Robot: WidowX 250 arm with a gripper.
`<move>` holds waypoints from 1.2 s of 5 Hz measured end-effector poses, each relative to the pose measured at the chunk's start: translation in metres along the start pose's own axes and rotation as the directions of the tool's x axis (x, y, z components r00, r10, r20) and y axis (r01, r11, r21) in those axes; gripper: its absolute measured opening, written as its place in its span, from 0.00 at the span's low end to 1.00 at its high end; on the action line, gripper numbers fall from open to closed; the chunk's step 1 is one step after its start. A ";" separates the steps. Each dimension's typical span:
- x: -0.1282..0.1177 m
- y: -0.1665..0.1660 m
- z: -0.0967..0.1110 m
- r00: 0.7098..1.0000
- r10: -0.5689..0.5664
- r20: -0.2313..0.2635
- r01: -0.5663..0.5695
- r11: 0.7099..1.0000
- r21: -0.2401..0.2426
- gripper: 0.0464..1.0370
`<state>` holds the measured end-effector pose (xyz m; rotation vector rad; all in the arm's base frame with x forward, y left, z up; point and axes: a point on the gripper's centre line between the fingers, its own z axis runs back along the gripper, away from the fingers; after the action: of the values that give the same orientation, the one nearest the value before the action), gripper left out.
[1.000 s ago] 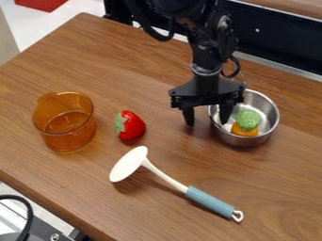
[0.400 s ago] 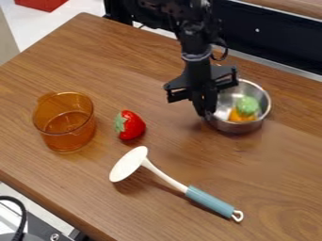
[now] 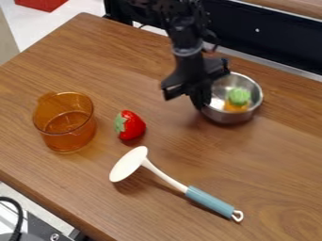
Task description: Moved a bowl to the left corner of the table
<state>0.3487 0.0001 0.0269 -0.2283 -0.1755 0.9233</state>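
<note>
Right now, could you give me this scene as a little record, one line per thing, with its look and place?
surface: wooden table
robot: black arm, its jaws together at the bowl's left rim as pictured
bowl: round, metal, right of picture centre
bowl contents: green and orange item
pot: see-through amber, at picture left
strawberry: red with green leaves, between pot and bowl
ladle: white, blue-grey grip, lying nearest the camera

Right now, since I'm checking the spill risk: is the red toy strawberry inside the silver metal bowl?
No, the red toy strawberry lies on the brown wooden table, beside the amber transparent cup.
</note>
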 end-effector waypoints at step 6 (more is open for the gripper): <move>0.091 0.025 0.005 0.676 0.692 0.254 -0.697 0.712 -0.083 0.01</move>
<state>0.3821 0.0881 0.0301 -0.1459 -0.3434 1.7341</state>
